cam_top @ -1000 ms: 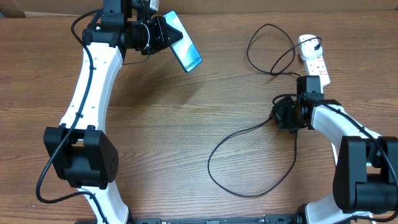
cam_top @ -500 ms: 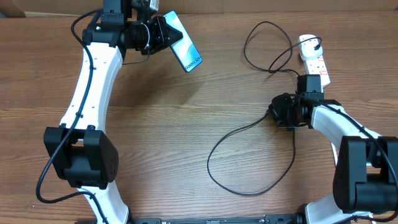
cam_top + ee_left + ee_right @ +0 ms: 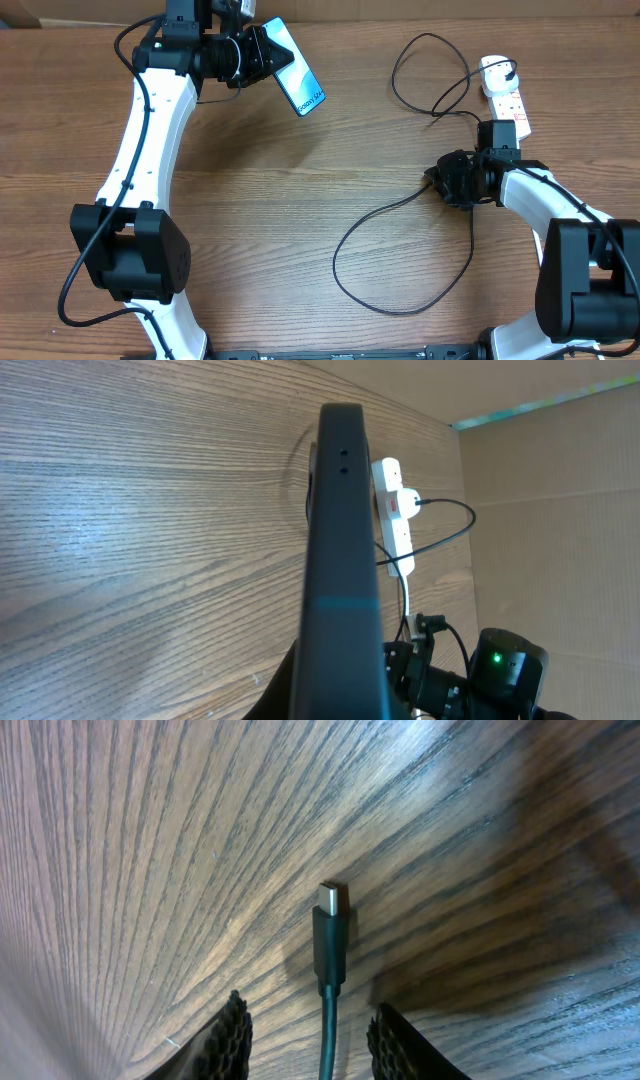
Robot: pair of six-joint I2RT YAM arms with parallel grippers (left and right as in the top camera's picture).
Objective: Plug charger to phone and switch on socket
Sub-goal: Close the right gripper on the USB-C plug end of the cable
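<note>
From overhead, the left claw [image 3: 262,52] is clenched on the phone [image 3: 300,75], holding it tilted over the table [image 3: 250,210], well apart from the socket [image 3: 503,93]. The right claw [image 3: 440,180] sits near the socket, low over the charger [image 3: 380,215].

In the left wrist view, the phone's dark edge points toward the socket.

In the right wrist view, a good pickup would probably pinch the black housing squarely and leave the metal end free. The connector tip [image 3: 331,935] lies flat between the released claw's fingers [image 3: 222,1045], touching neither.
</note>
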